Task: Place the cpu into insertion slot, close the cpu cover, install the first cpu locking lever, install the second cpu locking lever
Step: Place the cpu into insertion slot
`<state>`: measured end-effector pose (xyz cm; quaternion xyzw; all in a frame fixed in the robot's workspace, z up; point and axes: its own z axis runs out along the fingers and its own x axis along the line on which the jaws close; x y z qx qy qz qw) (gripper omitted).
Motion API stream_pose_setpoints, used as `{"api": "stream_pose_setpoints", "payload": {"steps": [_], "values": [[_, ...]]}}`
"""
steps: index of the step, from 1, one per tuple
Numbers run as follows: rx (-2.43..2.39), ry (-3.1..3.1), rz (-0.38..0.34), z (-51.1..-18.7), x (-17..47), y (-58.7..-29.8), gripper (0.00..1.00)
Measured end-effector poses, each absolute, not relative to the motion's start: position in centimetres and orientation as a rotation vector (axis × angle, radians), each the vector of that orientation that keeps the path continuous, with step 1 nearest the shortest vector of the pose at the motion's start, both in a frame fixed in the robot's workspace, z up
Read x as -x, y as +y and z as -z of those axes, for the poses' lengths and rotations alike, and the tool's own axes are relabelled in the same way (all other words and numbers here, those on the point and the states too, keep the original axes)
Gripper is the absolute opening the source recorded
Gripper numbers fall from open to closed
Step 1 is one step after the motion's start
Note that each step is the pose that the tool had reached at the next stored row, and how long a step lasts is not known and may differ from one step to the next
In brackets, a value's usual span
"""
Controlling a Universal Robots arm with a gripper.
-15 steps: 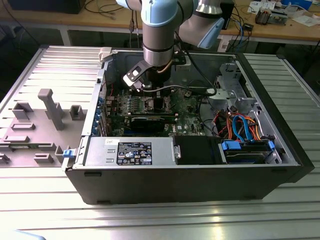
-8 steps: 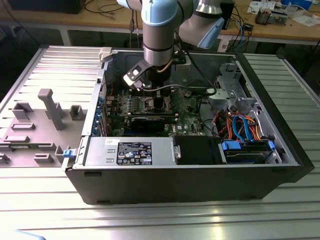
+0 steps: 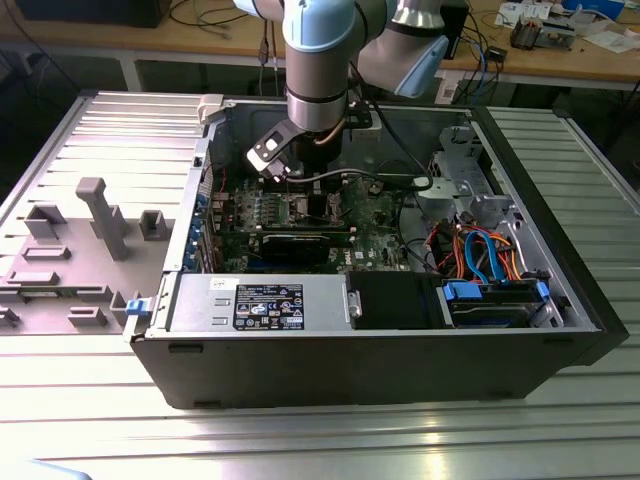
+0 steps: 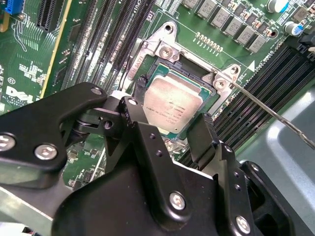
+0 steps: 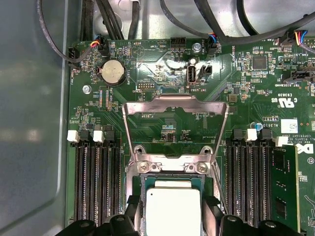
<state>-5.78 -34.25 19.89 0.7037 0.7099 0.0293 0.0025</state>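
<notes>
The cpu (image 4: 172, 103), a square chip with a silver top, lies in the insertion slot (image 4: 164, 50) on the green board. My gripper (image 4: 169, 114) stands over it, its black fingers (image 4: 132, 110) against two opposite edges of the chip. In the first wrist view the cpu (image 5: 172, 211) sits between the same fingers (image 5: 134, 209) of the gripper (image 5: 172, 202). The cpu cover (image 5: 174, 102) is swung open, away from the slot (image 5: 170, 167). A thin locking lever (image 4: 275, 115) sticks out free beside the socket. In the exterior view the gripper (image 3: 312, 185) reaches down into the open computer case (image 3: 350, 365).
Long black memory slots (image 5: 96, 182) flank the socket on both sides. Black cables (image 5: 236, 29) run along the board's edge. A power supply (image 3: 260, 305) and a drive cage with blue and orange cables (image 3: 490, 260) fill the case's near side. Grey fixture blocks (image 3: 100, 215) stand at the exterior view's left.
</notes>
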Motion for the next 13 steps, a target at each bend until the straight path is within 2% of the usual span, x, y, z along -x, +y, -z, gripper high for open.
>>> {"api": "stream_pose_setpoints", "payload": {"steps": [5,6,13], "values": [[-2.207,2.227,-0.092,-19.89,5.77,-34.25,0.62],[-2.207,2.227,-0.092,-19.89,5.76,-34.25,0.68],[-2.207,2.227,-0.092,-19.92,5.76,-33.95,0.68]]}}
